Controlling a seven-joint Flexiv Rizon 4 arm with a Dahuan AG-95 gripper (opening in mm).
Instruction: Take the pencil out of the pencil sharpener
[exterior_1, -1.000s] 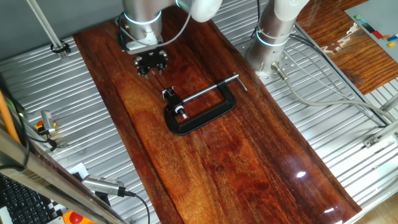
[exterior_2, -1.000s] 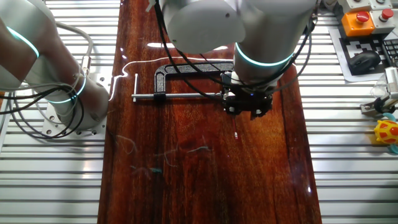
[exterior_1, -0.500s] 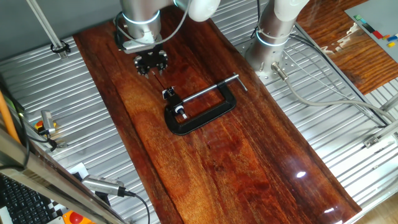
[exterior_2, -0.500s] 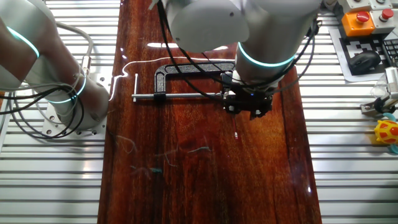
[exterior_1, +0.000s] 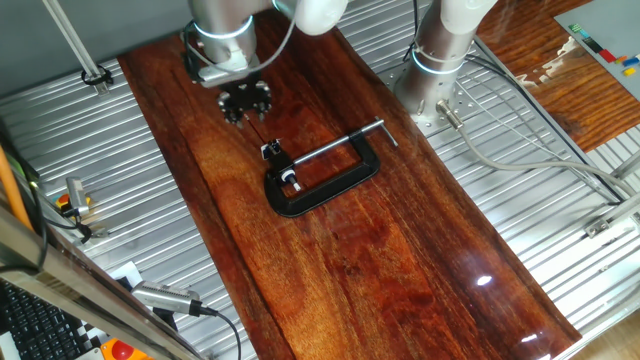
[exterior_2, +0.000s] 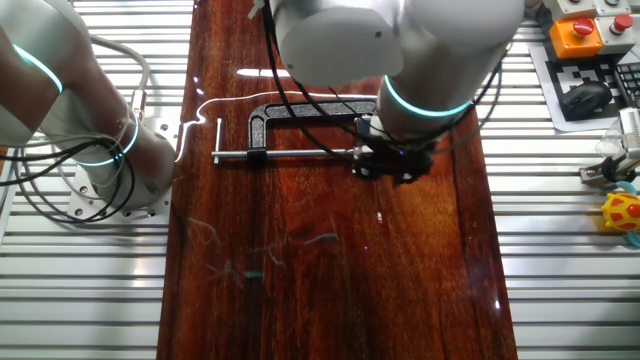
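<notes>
The pencil sharpener (exterior_1: 270, 150) is a tiny silvery-white and black block on the dark wooden board, just off the end of the black C-clamp (exterior_1: 322, 178). The pencil (exterior_1: 260, 131) is a thin dark stick that runs from the sharpener back toward my gripper (exterior_1: 245, 104). The gripper hangs low over the pencil's far end, and its dark fingers look apart. In the other fixed view the gripper (exterior_2: 392, 166) and arm cover part of the pencil. Only a pale bit of the sharpener (exterior_2: 364, 124) shows beside the clamp (exterior_2: 262, 118).
The clamp's silver screw rod (exterior_1: 340, 146) lies across the board next to the sharpener. A second robot base (exterior_1: 438, 70) stands at the board's far right edge. Ribbed metal table (exterior_1: 120, 190) flanks the board, with cables and small tools at its edges.
The wrist has shifted and tilted a little toward the board's far left end. The gripper head stays over the pencil's end. The sharpener and clamp have not moved.
</notes>
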